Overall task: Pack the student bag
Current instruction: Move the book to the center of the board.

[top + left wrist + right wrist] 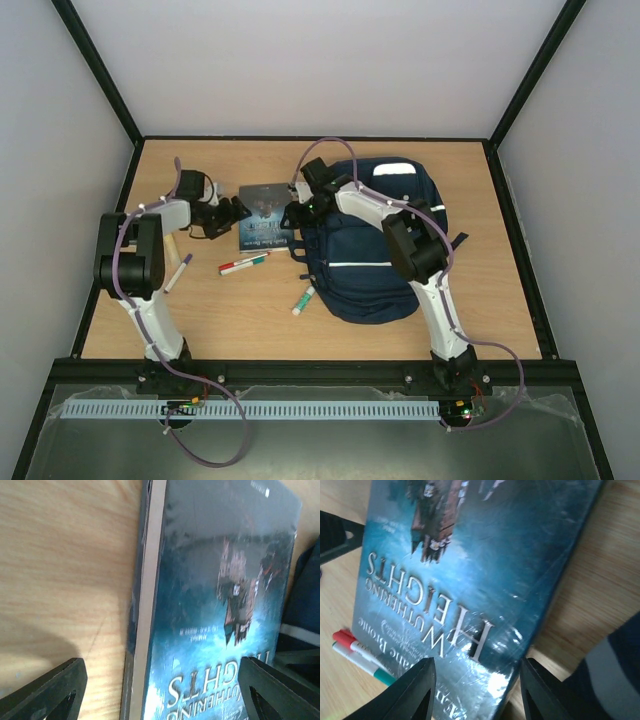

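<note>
My right gripper (476,666) sat closest to the lens, its black wedge-shaped fingers half spread above the corner of the book (470,555). Contact with it: couldn't tell.

Book was a flat glossy paperback with a teal-blue cover, white "Wuthering Heights" lettering and glare streaks. It lay flat on the wood-grain table (480,300).

My left gripper (160,666) stood wide at the book's opposite side, one finger over bare wood, the other over the cover. Nothing held.

Student bag (360,290) lay just beside the book, on its right in the top view. It was big, navy, soft fabric with a rounded outline, white reflective stripes and dark straps.

Beside the book's near corner, a red-capped marker (347,641) and a green-tipped marker (377,672) lay side by side, both with white barrels.
</note>
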You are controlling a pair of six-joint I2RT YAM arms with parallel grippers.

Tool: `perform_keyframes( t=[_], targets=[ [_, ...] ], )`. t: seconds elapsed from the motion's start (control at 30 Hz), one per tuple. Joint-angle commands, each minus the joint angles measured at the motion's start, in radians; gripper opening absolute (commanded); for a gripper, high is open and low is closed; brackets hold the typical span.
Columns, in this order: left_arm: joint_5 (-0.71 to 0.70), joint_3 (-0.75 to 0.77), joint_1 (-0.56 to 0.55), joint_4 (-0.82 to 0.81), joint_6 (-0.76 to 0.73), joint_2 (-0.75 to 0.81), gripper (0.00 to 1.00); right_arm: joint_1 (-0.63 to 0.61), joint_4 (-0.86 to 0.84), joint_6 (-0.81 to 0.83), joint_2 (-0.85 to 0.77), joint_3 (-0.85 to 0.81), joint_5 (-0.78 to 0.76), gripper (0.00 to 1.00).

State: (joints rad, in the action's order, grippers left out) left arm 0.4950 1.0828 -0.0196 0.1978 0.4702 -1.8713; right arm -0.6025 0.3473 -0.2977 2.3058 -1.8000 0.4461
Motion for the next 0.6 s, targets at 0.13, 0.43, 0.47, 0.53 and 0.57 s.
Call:
perform_keyframes(
  t=[0.13,0.43,0.47,0.53,0.57],
  targets=[
    [0.052,0.066,0.033,0.049,0.034,-0.181,0.85,0.001,0.090,-0.040,0.106,-0.041,-0.168,0.45],
    [0.162,0.143,-0.008,0.099,0.004,-0.319,0.85,0.001,0.115,-0.016,0.179,-0.071,-0.166,0.35],
    [0.197,0.139,-0.013,0.090,0.005,-0.323,0.85,0.001,0.115,-0.012,0.184,-0.074,-0.163,0.33],
    [0.260,0.132,-0.022,0.071,0.012,-0.323,0.84,0.001,0.117,-0.005,0.194,-0.081,-0.156,0.32],
    [0.292,0.125,-0.024,0.056,0.019,-0.318,0.84,0.001,0.119,0.001,0.199,-0.085,-0.152,0.32]
  ],
)
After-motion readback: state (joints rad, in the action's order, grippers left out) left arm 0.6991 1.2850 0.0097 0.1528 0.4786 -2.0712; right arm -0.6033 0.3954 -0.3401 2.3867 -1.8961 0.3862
